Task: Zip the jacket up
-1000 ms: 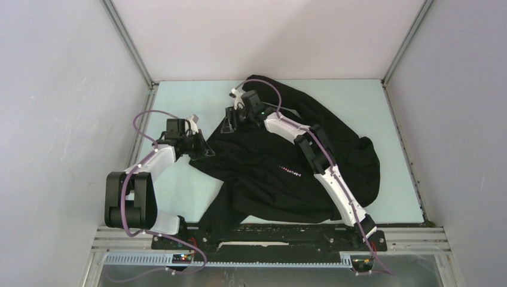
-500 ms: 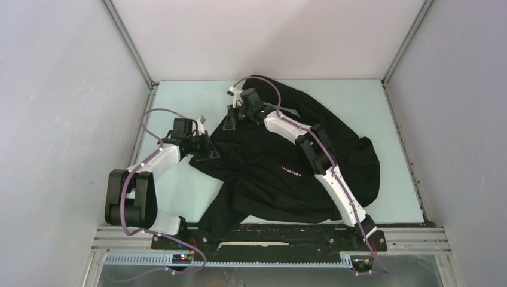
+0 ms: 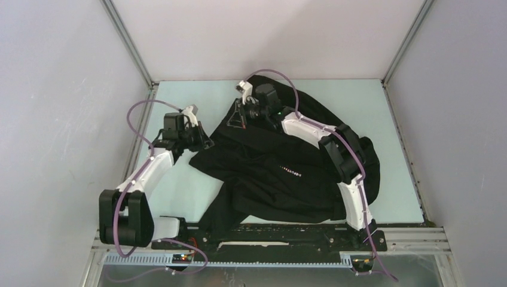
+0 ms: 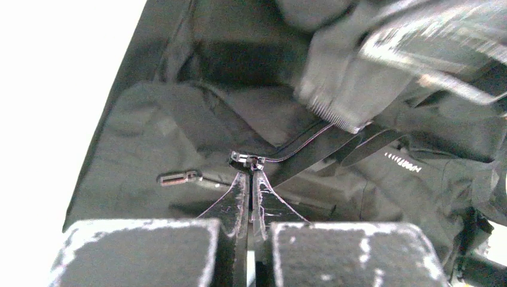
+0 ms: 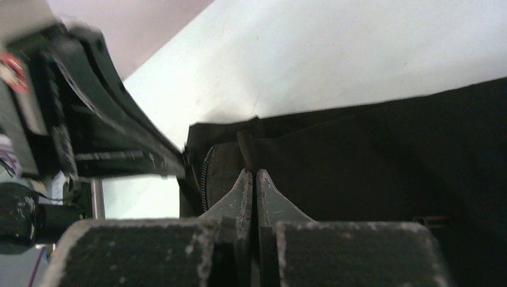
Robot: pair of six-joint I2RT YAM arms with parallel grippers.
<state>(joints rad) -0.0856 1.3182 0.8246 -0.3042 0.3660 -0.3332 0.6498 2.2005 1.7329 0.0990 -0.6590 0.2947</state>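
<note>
One jacket (image 3: 281, 173). Two grippers: my left gripper (image 4: 249, 173) pinches its zipper slider (image 4: 246, 159) at the fingertips; right gripper (image 5: 250, 174) pinches its edge. Sleeves indistinct.

Pale tabletop (image 3: 391, 107), grey enclosure walls (image 3: 60, 89)

Both arms reach forward, left pincer (image 4: 250, 174) and right pincer (image 5: 251, 177) pinched closed.

Table (image 3: 197, 92): pale mint-green top, matte, evenly lit.
Back wall (image 3: 269, 36): plain white panel.
Side walls (image 3: 54, 119): 2 pale grey panels, left and right.
Corner posts (image 3: 128, 45): 2 slim aluminium profiles.
Near rail (image 3: 412, 239): grey aluminium.
</note>
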